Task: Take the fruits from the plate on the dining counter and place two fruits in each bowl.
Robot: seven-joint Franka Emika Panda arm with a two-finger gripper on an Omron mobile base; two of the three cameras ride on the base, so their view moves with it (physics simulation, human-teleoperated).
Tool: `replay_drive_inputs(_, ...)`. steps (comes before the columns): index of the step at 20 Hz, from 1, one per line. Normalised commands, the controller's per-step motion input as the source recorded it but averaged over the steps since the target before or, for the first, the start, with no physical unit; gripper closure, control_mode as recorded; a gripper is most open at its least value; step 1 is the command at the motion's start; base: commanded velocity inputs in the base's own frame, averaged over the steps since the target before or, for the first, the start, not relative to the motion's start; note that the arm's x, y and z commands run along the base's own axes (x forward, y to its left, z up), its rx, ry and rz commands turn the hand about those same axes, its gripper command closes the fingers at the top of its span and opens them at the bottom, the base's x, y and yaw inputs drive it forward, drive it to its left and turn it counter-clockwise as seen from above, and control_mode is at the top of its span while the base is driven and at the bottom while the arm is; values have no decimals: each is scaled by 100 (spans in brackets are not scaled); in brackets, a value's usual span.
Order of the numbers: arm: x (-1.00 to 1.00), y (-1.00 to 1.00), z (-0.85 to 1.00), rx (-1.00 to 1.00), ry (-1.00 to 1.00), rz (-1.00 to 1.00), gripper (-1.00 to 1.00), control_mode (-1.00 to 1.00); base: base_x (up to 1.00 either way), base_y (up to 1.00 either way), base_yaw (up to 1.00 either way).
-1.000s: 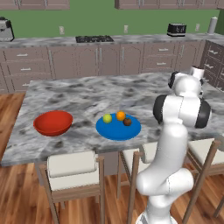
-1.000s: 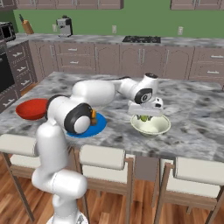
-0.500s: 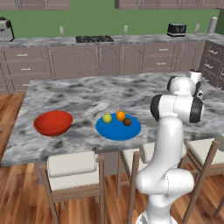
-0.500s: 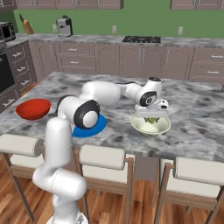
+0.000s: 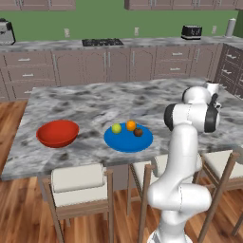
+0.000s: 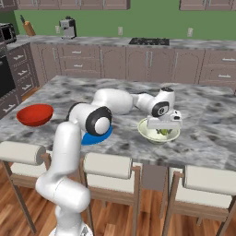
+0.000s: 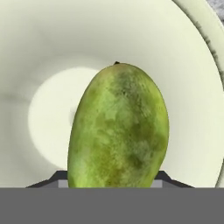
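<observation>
the dining counter (image 5: 95,102) carries the blue plate (image 5: 128,139), red bowl (image 5: 57,133) and cream bowl (image 6: 158,131). the elongated green fruit (image 7: 119,127), mottled and smooth, sits clamped between the narrowed jaws of the gripper (image 6: 164,130), over the cream bowl's hollow.

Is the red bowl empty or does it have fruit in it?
Empty. The left base view shows the red bowl with a bare inside; three fruits sit on the blue plate.

No text, label, brand, number or sign can be read anywhere in these views. The appliances on the wall counter are too small to show any lettering.
</observation>
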Motion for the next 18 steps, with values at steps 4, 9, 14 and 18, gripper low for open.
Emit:
replay_drive_inputs(4,3,-3,-25,-7,0,0,100,-100,0,0,0)
replay_drive_inputs(9,0,0,0,0,0,0,-100,-100,0,0,0)
replay_drive_inputs(14,0,0,0,0,0,0,-100,-100,0,0,0)
replay_drive_inputs(18,0,0,0,0,0,0,-100,-100,0,0,0)
